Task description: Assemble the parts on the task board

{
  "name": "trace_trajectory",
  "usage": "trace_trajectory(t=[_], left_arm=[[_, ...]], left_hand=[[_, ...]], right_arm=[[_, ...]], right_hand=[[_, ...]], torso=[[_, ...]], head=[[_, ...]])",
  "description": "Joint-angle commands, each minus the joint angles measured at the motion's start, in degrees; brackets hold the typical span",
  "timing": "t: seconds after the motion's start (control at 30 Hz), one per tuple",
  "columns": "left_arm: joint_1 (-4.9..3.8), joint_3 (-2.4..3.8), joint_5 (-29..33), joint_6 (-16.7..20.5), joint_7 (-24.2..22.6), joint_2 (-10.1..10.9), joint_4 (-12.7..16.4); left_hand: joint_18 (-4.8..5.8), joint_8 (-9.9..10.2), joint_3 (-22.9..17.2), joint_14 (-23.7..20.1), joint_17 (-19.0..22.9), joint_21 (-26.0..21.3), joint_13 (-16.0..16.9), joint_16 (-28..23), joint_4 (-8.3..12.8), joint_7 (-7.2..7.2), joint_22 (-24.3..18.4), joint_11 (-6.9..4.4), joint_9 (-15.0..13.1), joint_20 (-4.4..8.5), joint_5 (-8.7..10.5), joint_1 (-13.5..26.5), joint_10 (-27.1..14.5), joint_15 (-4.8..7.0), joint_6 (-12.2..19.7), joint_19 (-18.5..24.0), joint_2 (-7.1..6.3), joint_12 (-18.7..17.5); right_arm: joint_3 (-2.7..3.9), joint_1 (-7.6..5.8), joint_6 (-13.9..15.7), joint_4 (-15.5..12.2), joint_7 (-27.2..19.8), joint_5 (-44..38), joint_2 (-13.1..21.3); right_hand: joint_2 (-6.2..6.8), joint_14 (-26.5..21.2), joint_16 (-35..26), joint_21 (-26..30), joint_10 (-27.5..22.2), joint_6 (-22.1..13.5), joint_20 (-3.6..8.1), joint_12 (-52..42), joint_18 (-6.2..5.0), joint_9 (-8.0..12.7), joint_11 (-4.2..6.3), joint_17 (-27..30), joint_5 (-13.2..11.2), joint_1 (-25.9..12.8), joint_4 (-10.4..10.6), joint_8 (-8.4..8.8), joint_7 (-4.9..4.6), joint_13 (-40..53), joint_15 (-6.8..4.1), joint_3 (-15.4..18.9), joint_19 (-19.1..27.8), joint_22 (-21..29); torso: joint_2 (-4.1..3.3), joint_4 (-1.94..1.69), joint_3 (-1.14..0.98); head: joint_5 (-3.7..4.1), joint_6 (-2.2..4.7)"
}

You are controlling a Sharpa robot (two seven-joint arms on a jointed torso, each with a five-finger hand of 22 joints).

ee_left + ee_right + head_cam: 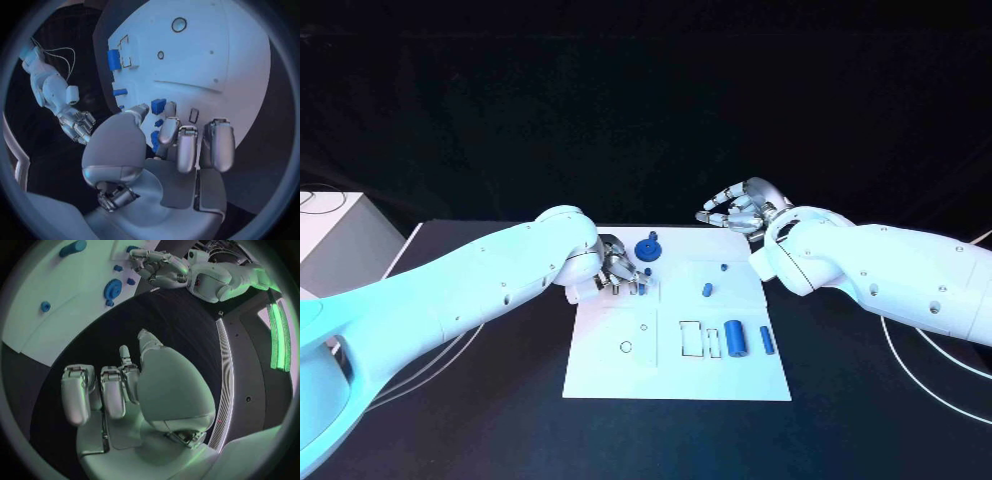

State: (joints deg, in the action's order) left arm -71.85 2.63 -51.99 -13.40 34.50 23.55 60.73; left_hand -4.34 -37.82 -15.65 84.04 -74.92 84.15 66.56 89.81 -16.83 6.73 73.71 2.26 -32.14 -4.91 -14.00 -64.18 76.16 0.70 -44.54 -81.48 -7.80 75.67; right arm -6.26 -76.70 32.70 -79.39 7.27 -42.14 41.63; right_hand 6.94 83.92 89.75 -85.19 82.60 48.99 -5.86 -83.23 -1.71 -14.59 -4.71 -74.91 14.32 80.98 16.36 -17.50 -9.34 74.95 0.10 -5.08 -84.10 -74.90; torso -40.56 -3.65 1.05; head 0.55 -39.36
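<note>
The left hand (pixel 620 268) has its fingers (pixel 187 145) curled down over small blue parts (pixel 158 106) at the task board's (pixel 678 375) upper left edge (whether it grips one cannot be told). The right hand (pixel 740 210), fingers loosely spread and holding nothing, hovers above the board's upper right corner. A blue gear (pixel 648 249) lies beside the left hand.

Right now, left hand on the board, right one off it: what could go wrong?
1. The left hand sits low over small blue parts on the task board; its fingers hide them in the head view, so a blind grasp may knock one aside.
2. The blue gear lies close beside that hand and could get nudged.
3. The right hand hovers off the board's far corner; reaching in could crowd the left.
</note>
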Motion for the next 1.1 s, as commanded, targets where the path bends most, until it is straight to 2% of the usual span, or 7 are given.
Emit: trace_trajectory(t=[0.03, 0.33, 0.57, 0.7, 0.93, 1.0, 1.1], left_arm=[[0.11, -0.16, 0.2, 0.0, -0.5, 0.0, 0.2], [0.12, -0.16, 0.9, 0.7, -0.9, 0.0, 0.6], [0.13, -0.16, 1.4, 1.2, -1.1, 0.1, 0.6], [0.13, -0.16, 2.2, 1.3, -1.1, 0.2, 0.6], [0.15, -0.09, 5.2, 1.8, -1.1, 0.8, 1.2], [0.16, -0.06, 6.0, 2.0, -1.1, 1.1, 1.5], [0.16, -0.02, 6.8, 2.3, -1.1, 1.6, 2.0]], left_hand=[[0.92, -0.6, 0.2, 6.0, -15.1, 0.1, -0.1, 0.2, 0.1, -0.09, 0.0, 0.06, -0.4, 0.24, -0.25, -1.0, -0.4, 0.42, 0.4, 0.3, 0.18, -0.3], [0.86, -2.7, -2.8, 6.0, -15.1, -0.1, -0.4, 0.2, 0.1, -0.56, -0.3, -0.37, -2.4, 0.56, -0.38, -4.6, -0.7, 0.79, 1.0, 0.5, 1.35, -0.5], [0.81, -3.7, -5.9, 6.0, -15.1, -0.2, -0.5, 0.2, 0.3, -0.83, -0.5, -0.64, -3.6, 0.77, -0.4, -7.0, -0.9, 1.03, 1.4, 0.7, 0.98, -0.5], [0.79, -5.0, -9.6, 6.0, -15.1, -0.2, -0.5, 0.2, 0.3, -1.25, -0.5, -1.01, -5.1, 1.05, -0.34, -9.0, -0.9, 1.37, 1.4, 0.7, 0.52, -0.5], [0.61, -10.0, -23.1, 6.0, -15.1, -0.7, -1.2, 0.2, 1.9, -2.75, -1.4, -2.43, -11.4, 2.05, -0.41, -11.2, -1.1, 2.54, 1.7, 1.3, -2.62, -1.1], [0.63, -11.7, -28.5, 6.0, -15.1, -0.7, -2.4, 0.2, 3.1, -3.05, -1.3, -2.7, -14.3, 2.47, -0.27, -9.7, -1.3, 2.84, 2.6, 1.2, -3.93, -1.8], [0.64, -13.1, -32.2, 6.0, -15.1, -0.8, -1.8, 0.2, 4.7, -3.36, -1.2, -2.95, -16.7, 2.67, -0.41, -8.3, -0.7, 3.06, 2.4, 1.1, -4.77, -1.5]], right_arm=[[0.02, 0.03, -1.0, 0.0, 0.0, -0.6, -0.1], [0.01, 0.11, -1.5, 0.2, 0.4, -0.9, -0.2], [0.01, 0.14, -1.8, 0.4, 0.7, -1.0, -0.3], [0.0, 0.2, -2.0, 0.6, 0.9, -1.1, -0.4], [-0.02, 0.39, -2.4, 0.8, 1.2, -1.1, -0.5], [-0.02, 0.42, -2.4, 0.9, 1.2, -1.2, -0.5], [-0.02, 0.46, -2.5, 0.9, 1.2, -1.2, -0.5]], right_hand=[[0.3, 6.1, 0.2, 0.3, 0.0, -0.3, -0.1, -0.1, 0.27, 0.1, -0.02, -15.1, 0.3, -0.2, 0.1, -0.02, -0.18, 8.5, 0.25, -0.3, -3.9, -10.4], [0.26, 6.1, 0.2, 0.4, 0.0, -0.3, -0.11, -0.1, 0.25, 0.1, -0.04, -15.1, 0.4, -0.3, 0.1, -0.02, -0.19, 8.5, 0.26, -0.4, -3.8, -10.3], [0.26, 6.1, 0.2, 0.4, 0.0, -0.3, -0.11, -0.1, 0.25, 0.1, -0.04, -15.1, 0.4, -0.3, 0.1, -0.02, -0.19, 8.5, 0.26, -0.4, -3.8, -10.3], [0.26, 6.1, 0.2, 0.4, 0.0, -0.3, -0.11, -0.1, 0.25, 0.1, -0.04, -15.1, 0.4, -0.3, 0.1, -0.02, -0.19, 8.5, 0.26, -0.4, -3.8, -10.3], [0.21, 6.1, 0.2, 0.4, 0.0, -0.3, -0.12, -0.1, 0.25, 0.1, -0.05, -15.1, 0.4, -0.4, 0.1, -0.03, -0.2, 8.5, 0.27, -0.5, -3.9, -10.3], [0.2, 6.1, 0.2, 0.4, 0.0, -0.3, -0.12, -0.1, 0.24, 0.1, -0.05, -15.1, 0.4, -0.4, 0.1, -0.02, -0.2, 8.5, 0.27, -0.5, -3.8, -10.3], [0.2, 6.1, 0.2, 0.4, 0.0, -0.3, -0.12, -0.1, 0.24, 0.1, -0.05, -15.1, 0.4, -0.4, 0.1, -0.02, -0.2, 8.5, 0.27, -0.5, -3.8, -10.3]], torso=[[-0.04, -0.03, 0.03], [-0.1, -0.14, 0.1], [-0.14, -0.29, 0.13], [-0.19, -0.28, 0.16], [-0.23, -0.32, 0.2], [-0.24, -0.35, 0.2], [-0.2, -0.44, 0.21]], head=[[0.01, -0.05], [0.17, 0.02], [0.3, 0.09], [0.36, 0.05], [0.5, 0.0], [0.56, 0.05], [0.66, 0.03]])
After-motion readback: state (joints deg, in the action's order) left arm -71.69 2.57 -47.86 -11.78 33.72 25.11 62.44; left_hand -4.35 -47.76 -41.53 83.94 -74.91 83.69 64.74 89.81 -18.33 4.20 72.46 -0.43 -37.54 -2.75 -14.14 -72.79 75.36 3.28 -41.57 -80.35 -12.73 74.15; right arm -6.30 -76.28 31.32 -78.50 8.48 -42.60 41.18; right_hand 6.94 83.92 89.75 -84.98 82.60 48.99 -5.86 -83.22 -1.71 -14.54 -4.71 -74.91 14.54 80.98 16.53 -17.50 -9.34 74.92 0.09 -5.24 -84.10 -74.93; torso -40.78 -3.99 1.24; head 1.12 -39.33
